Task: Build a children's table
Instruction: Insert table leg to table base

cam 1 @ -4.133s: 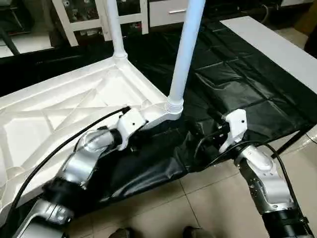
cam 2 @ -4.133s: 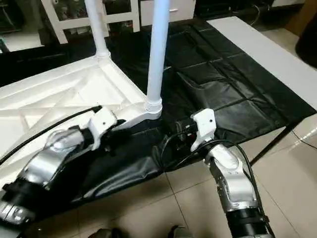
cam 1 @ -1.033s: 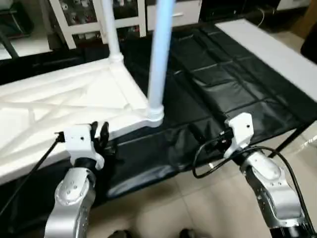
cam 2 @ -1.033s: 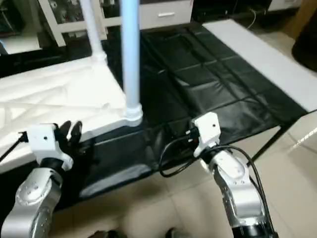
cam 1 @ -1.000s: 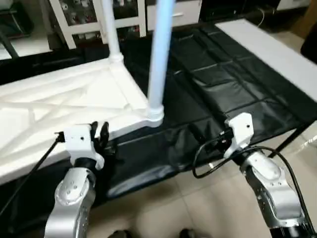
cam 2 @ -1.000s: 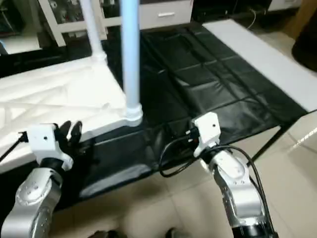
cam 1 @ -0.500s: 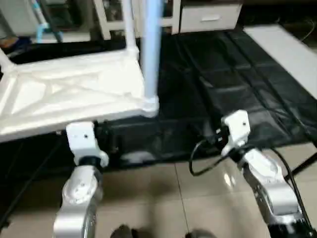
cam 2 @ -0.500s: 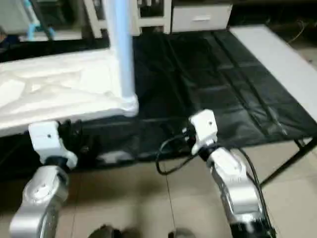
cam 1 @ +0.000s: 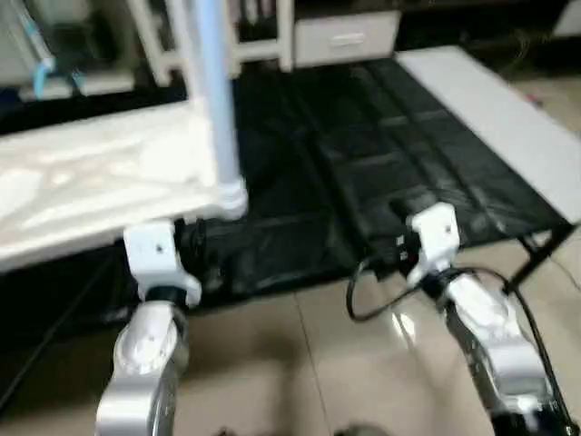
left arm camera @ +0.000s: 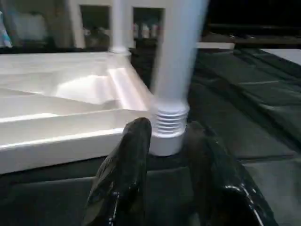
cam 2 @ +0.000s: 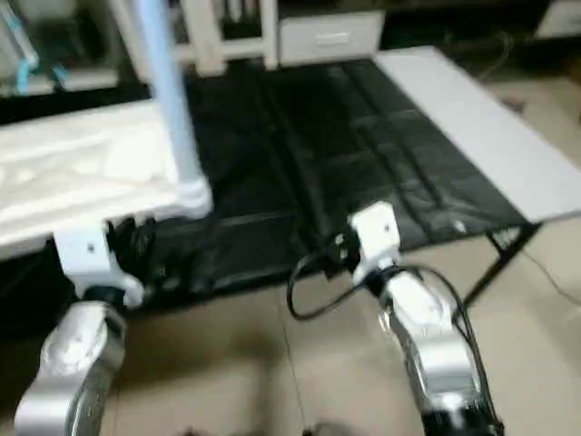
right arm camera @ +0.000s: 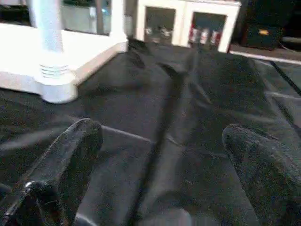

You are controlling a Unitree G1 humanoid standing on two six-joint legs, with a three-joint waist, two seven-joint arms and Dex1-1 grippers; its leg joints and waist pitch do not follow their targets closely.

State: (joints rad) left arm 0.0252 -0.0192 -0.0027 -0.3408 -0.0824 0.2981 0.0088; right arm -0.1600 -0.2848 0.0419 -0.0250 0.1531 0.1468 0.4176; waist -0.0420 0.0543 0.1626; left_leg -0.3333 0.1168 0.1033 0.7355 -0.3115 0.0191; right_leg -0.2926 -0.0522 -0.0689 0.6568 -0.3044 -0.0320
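The children's table lies upside down on the left, its white tabletop [cam 1: 82,191] showing the ribbed underside. One white leg [cam 1: 211,100] stands upright in the near corner socket [cam 1: 231,202]. A second leg [left arm camera: 117,23] rises from the far corner. My left gripper [left arm camera: 167,126] hovers just in front of the near socket, its black fingers [left arm camera: 127,169] a little apart with nothing between them. My right gripper [right arm camera: 162,134] is wide open over the black sheet, to the right of that corner, and empty.
A black sheet [cam 1: 381,154] covers the work surface, whose near edge drops to a tiled floor [cam 1: 300,363]. A white board [cam 1: 490,109] runs along the right side. White shelving [cam 1: 336,36] stands behind. A black cable [cam 1: 363,291] loops from my right wrist.
The head camera has swung, shifting the whole picture. Since about four seconds ago my left gripper has drawn back from the corner socket to just in front of it. Both jaws stand unchanged.
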